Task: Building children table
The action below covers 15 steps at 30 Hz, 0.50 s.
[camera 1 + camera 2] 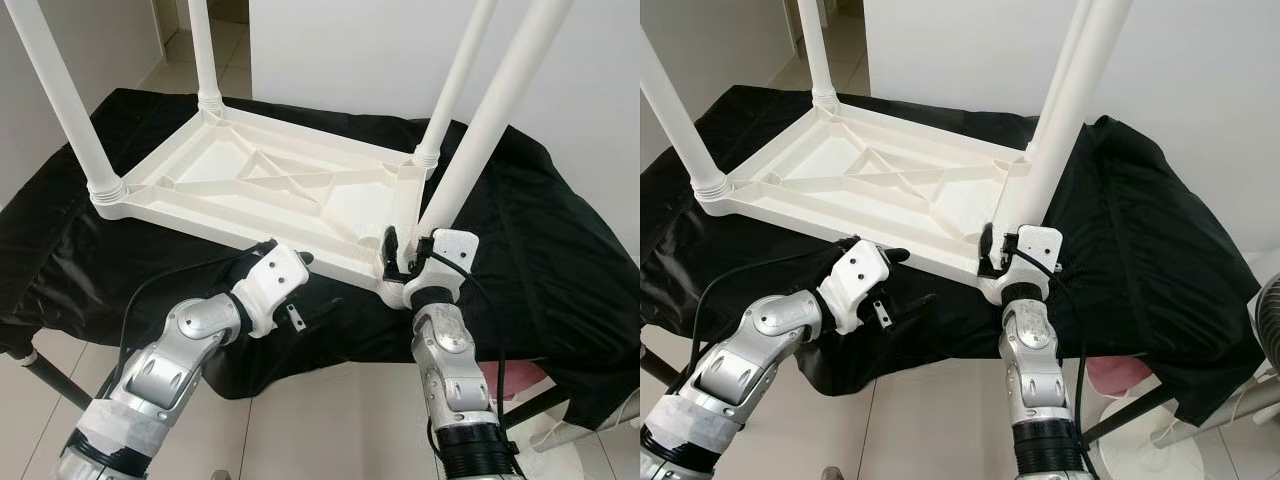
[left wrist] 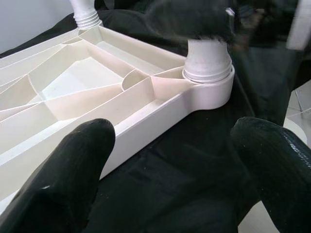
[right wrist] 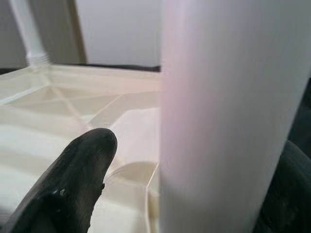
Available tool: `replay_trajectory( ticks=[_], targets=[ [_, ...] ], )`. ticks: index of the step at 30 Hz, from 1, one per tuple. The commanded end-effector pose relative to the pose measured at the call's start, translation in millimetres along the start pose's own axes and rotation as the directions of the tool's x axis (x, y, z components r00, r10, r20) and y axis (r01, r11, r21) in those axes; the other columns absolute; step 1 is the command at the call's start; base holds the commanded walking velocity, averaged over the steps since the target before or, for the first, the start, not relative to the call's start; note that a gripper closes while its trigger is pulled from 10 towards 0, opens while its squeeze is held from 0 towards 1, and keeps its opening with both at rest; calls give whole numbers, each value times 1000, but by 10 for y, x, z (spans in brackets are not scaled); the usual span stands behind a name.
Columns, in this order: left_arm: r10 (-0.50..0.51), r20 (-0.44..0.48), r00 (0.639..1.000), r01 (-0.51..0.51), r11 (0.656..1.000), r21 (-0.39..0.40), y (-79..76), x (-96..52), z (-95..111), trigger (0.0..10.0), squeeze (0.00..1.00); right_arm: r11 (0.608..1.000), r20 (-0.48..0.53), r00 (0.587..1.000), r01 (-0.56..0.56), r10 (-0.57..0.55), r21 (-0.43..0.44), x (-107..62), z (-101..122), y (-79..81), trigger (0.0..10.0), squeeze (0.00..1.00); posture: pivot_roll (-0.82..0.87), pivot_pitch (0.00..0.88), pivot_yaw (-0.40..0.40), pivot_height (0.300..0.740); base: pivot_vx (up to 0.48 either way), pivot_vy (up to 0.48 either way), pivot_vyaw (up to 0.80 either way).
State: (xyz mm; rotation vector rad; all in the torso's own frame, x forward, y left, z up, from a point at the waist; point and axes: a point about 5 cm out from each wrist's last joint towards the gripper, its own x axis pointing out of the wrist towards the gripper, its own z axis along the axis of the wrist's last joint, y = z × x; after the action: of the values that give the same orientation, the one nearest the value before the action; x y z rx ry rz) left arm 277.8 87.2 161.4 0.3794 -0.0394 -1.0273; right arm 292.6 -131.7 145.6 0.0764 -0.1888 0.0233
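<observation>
A white plastic children's table lies upside down on a black cloth, its legs pointing up. My right gripper is at the near right corner, its fingers either side of the base of the near right leg. In the right wrist view that leg stands between the fingers, and one finger is a little apart from it. The leg's foot sits in the corner socket. My left gripper is open just off the table's near edge, holding nothing.
The black cloth covers a low stand and hangs over its front edge. A white fan and a pink object are on the tiled floor at the right. A white wall rises behind.
</observation>
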Motion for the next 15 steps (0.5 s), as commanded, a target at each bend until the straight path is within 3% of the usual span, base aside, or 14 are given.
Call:
replay_trajectory(
  ticks=[1,2,5,9,13,15],
  targets=[
    [-25,0,1000,25,1000,-7,-23,8,4,10000,0,999,-9,999,-53,53,9,-41,-35,-21,10000,565,23,34,-73,740,0,0,0],
    [-23,1,1000,23,1000,-9,-25,11,4,10000,0,996,-13,996,-90,90,9,-59,-49,-55,10000,0,23,34,-73,740,0,0,0],
    [-22,3,1000,22,1000,-10,-27,17,5,10000,0,989,-31,989,-141,143,33,-73,-76,-107,10000,0,20,35,-74,740,0,0,0],
    [-23,6,1000,23,1000,-13,-28,34,6,10000,0,947,-57,946,-319,320,25,-32,-116,-212,10000,0,12,38,-71,740,0,0,0],
    [-24,8,1000,24,1000,-13,-24,39,10,10000,0,932,-72,929,-363,363,12,9,-131,-276,10000,0,10,39,-68,740,0,0,0],
    [-25,10,1000,25,1000,-13,-19,42,16,10000,0,902,-86,899,-432,430,-8,76,-129,-311,10000,0,12,39,-67,740,0,0,0]
  ],
)
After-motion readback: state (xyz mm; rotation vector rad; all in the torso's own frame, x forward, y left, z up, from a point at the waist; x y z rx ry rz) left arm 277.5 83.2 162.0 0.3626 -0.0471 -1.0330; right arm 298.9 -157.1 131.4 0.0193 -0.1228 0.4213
